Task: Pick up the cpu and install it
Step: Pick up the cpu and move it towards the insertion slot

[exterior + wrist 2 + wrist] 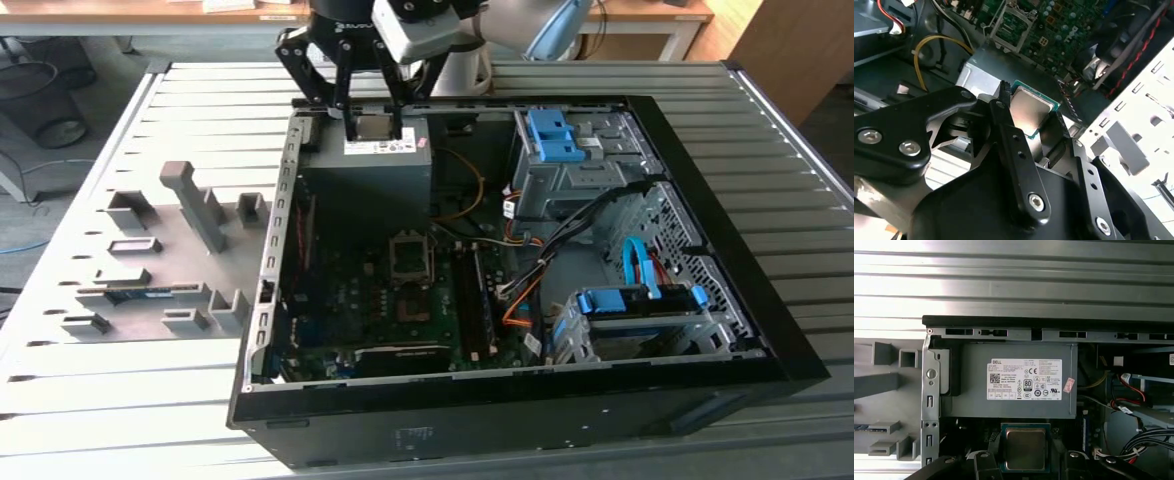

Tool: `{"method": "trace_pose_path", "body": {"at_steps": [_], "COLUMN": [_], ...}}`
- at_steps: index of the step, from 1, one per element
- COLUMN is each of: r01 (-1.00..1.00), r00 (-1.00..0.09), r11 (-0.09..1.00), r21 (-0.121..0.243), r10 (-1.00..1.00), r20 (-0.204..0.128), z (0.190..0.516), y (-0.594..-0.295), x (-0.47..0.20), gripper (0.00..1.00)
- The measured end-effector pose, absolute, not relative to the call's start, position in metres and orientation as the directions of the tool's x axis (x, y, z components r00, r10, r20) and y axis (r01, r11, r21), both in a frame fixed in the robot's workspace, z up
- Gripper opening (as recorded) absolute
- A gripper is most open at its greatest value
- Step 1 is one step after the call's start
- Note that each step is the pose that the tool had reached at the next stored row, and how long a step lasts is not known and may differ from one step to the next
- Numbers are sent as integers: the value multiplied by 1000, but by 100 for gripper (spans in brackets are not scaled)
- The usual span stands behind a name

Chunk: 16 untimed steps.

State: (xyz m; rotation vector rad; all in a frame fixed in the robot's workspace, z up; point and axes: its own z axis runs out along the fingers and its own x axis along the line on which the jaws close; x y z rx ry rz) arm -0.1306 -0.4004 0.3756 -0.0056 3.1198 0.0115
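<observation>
The cpu (1030,107) is a small flat square chip with a silver-grey top and a thin dark green rim. My gripper (1030,116) is shut on it, one black finger (1005,127) on each of two opposite edges. In the exterior view the gripper (363,122) hangs with the cpu (375,125) over the far end of the open computer case, just above the grey power supply box (367,165). The first wrist view has the cpu (1025,447) below that box's white label (1024,379). The open cpu socket (411,256) on the motherboard lies further into the case.
The black case (747,330) lies open on a slatted metal table (160,400). Blue drive brackets (554,135) and orange, black and blue cables (527,290) fill its right side. To the exterior view's left, a grey fixture plate (160,250) carries upright holders and a green memory stick (134,293).
</observation>
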Motion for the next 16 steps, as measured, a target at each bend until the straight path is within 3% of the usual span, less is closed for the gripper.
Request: {"method": "trace_pose_path", "body": {"at_steps": [16], "r01": [-4], "r00": [-1000], "r11": [1000], "r21": [7], "r10": [-4], "r20": [-22], "z": [375], "y": [-400], "x": [-102], "gripper": [47]}}
